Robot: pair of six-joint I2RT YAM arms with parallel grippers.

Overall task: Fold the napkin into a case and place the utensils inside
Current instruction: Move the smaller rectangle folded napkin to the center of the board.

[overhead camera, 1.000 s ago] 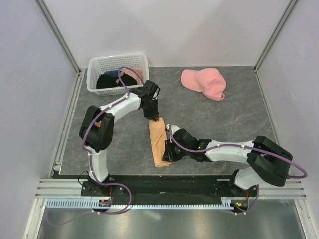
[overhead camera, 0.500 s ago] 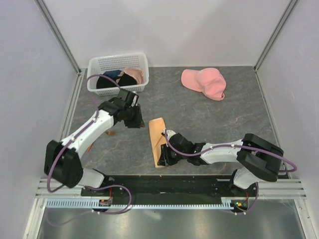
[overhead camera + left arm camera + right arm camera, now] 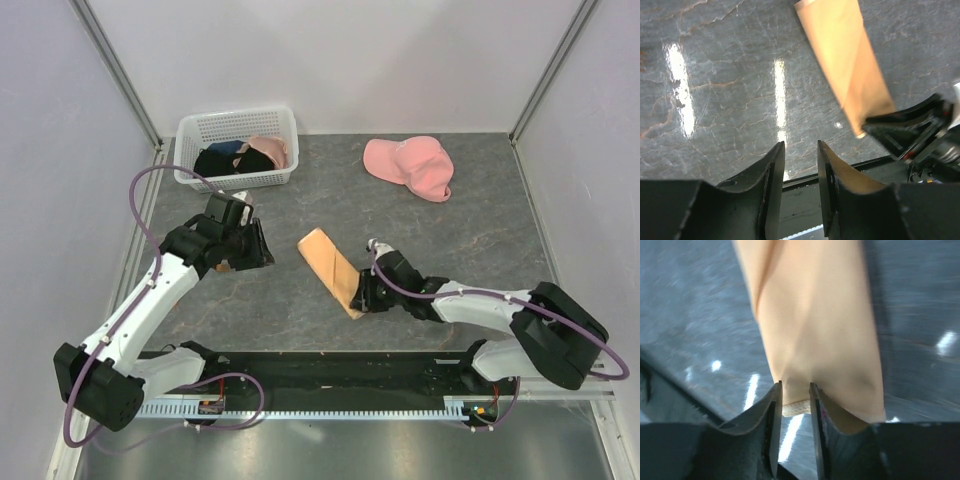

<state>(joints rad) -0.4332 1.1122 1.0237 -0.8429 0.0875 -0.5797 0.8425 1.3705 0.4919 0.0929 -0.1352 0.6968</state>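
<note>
locate the napkin (image 3: 331, 262) near the middle of the table's width, closer to the near edge than to the far one. note its form: folded into a long narrow strip, laid flat and aslant, with the far end toward the far left corner and the near end toward the near right corner. read the cloth as shiny peach-tan, with a lengthwise fold line visible in the right wrist view.

at the near end of the strip, find the right gripper (image 3: 361, 298), set low at the table and pressing on that end with its fingers (image 3: 771, 412) parted. see a sliver of hem in the slit between them in the right wrist view. trace the right arm from there back toward the near right corner, low over the table.

look left of the strip for the left gripper (image 3: 256, 245), well apart from the napkin, over the left half of the table and pointed toward the strip. read its fingers (image 3: 771, 172) as parted by a narrow gap, holding nothing, with bare table visible through the gap.

farther out, note the grey marbled table (image 3: 470, 225), the black rail (image 3: 330, 366) along the near edge, a white basket (image 3: 230, 127) at the far left corner holding dark and pink clothes (image 3: 245, 157), and a pink cap (image 3: 408, 166) toward the far right corner, well apart from the napkin.
</note>
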